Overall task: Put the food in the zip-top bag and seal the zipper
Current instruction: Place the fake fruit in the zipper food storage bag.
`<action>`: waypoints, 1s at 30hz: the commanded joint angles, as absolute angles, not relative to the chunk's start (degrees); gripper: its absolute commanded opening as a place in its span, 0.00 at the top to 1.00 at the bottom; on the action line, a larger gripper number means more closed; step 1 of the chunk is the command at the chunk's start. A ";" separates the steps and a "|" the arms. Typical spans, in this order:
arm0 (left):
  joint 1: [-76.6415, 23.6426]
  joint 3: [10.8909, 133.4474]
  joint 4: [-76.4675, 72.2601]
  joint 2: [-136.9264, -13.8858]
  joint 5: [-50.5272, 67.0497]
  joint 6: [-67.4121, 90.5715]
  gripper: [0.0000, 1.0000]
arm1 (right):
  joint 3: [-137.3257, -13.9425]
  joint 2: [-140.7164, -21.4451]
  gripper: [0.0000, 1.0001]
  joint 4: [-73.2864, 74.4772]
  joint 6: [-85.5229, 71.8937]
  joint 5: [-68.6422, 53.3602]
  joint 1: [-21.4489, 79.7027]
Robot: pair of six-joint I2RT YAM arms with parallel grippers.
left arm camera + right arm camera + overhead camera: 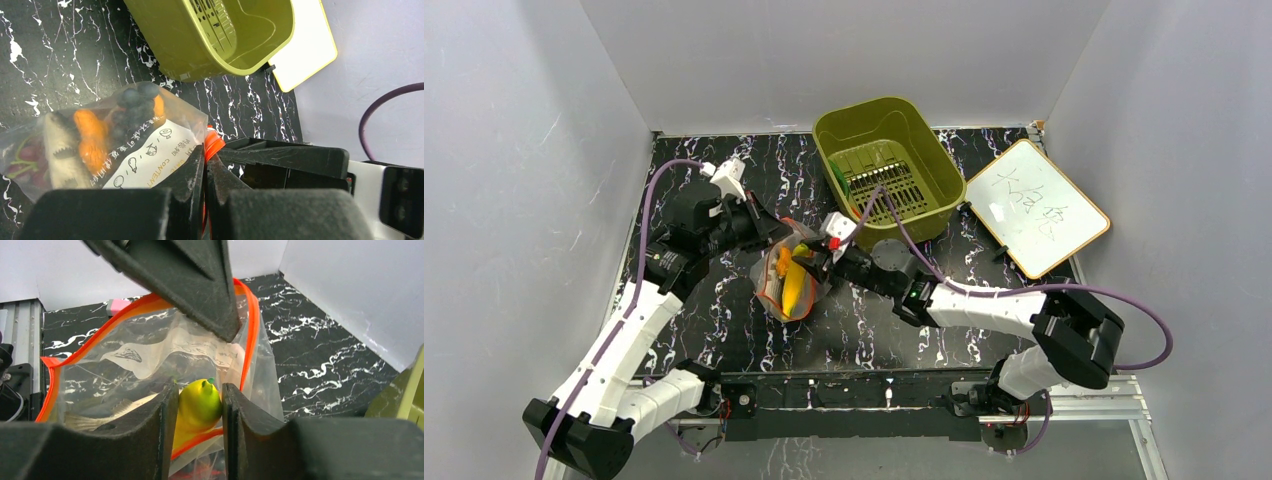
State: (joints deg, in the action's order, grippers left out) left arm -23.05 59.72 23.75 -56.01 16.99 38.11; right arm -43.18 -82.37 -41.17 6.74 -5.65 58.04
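Clasping the banana (199, 407) in the right jaws, stem end up, at lower centre of the right wrist view. Half over the near lip of the zip-top bag (150, 355), long axis running along the jaws and down into the open mouth.

Pinching the zipper (213, 143) tight in the left jaws, low in the left wrist view, and so propping the mouth agape.

In the top view, hanging mid-frame above the table (724, 320) between both arms, with the olive basket (869, 122) apart to the upper right.

Inside already, through the clear plastic: grape bunch (135, 102), orange pieces (90, 135).

Probably calls only for release straight down the banana's length from the right side. Could snag on that near lip.
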 commanded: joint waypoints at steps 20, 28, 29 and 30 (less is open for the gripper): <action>-23.12 58.59 20.28 -53.88 18.56 37.11 1.00 | -65.74 -79.50 0.32 -3.26 6.08 1.08 58.33; -23.11 58.25 22.52 -51.79 18.14 33.88 1.00 | -66.30 -71.61 0.27 9.91 18.68 1.45 58.32; -23.16 58.41 23.03 -51.55 18.26 33.30 1.00 | -66.74 -71.10 0.27 11.29 20.13 1.37 58.28; -23.12 58.51 23.51 -51.32 18.43 32.61 1.00 | -67.20 -70.72 0.28 12.73 21.67 0.72 58.27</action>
